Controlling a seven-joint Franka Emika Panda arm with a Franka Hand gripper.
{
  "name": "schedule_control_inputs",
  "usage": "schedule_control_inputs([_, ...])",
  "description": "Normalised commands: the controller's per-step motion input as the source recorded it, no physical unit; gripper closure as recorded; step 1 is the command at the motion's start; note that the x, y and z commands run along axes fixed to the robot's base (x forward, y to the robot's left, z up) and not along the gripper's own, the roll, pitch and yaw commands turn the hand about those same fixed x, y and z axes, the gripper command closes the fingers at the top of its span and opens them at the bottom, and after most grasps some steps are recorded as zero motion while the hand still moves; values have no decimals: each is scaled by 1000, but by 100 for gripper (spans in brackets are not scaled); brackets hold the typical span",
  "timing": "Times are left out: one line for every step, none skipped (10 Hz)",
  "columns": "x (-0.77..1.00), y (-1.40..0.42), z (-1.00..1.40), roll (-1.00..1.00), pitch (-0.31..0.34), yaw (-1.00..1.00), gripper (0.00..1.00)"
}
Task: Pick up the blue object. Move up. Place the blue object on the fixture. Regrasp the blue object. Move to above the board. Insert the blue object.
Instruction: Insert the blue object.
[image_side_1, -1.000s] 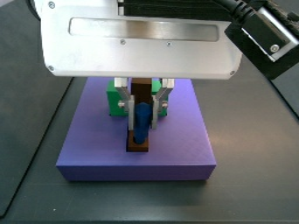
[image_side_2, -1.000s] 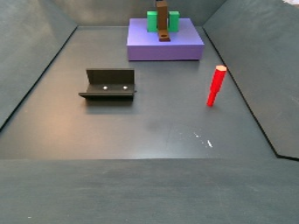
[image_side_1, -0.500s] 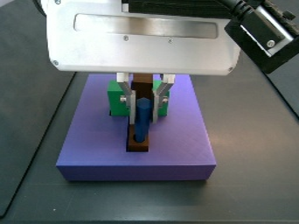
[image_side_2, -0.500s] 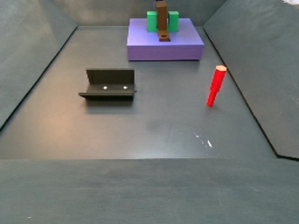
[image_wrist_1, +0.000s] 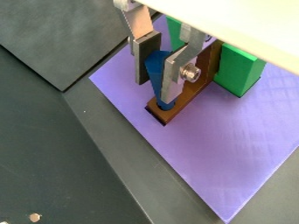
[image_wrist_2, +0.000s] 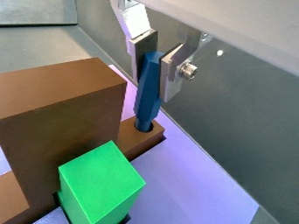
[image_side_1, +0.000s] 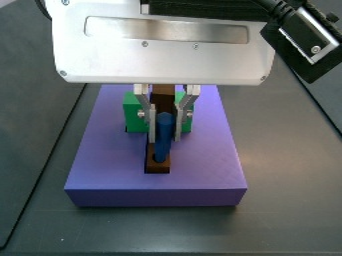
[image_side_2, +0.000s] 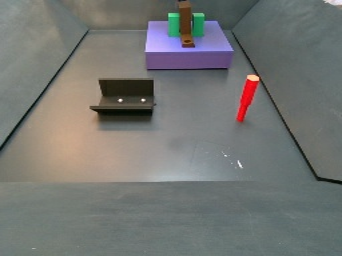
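The blue object (image_side_1: 160, 138) stands upright with its lower end in the hole of the brown board (image_side_1: 159, 166). It shows in both wrist views (image_wrist_1: 156, 74) (image_wrist_2: 149, 92). My gripper (image_side_1: 166, 128) is over the board, and its fingers flank the upper half of the blue object (image_wrist_1: 156, 87) (image_wrist_2: 158, 92). In a side view the jaws press against the stick on each side, so the gripper is shut on it. The fixture (image_side_2: 126, 96) stands empty on the floor, far from the gripper.
The board lies in a large purple slab (image_side_1: 201, 170) at the far end of the floor (image_side_2: 187, 55). Green blocks (image_side_1: 134, 115) (image_wrist_2: 100, 179) stand beside the board, behind the gripper. A red peg (image_side_2: 246, 98) stands on the floor to the right of the fixture.
The gripper rose a little between one second ago and half a second ago, while the blue object's lower end stayed in the hole. Nothing has moved since.
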Motion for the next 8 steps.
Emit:
schedule_control_inputs([274,-63,331,124,-169,131,100])
schedule_control_inputs([171,-20,197,101,-227,123,100])
schedule_control_inputs([120,0,109,144,-237,120,100])
schedule_control_inputs([89,0,0,154,-243,103,100])
schedule_control_inputs([94,0,-37,159,-229,94,100])
schedule_control_inputs([103,0,-51,193,-229,94,100])
schedule_control_inputs([54,11,-49,259,-271,146,100])
schedule_control_inputs([0,43,-94,277,-313,174,100])
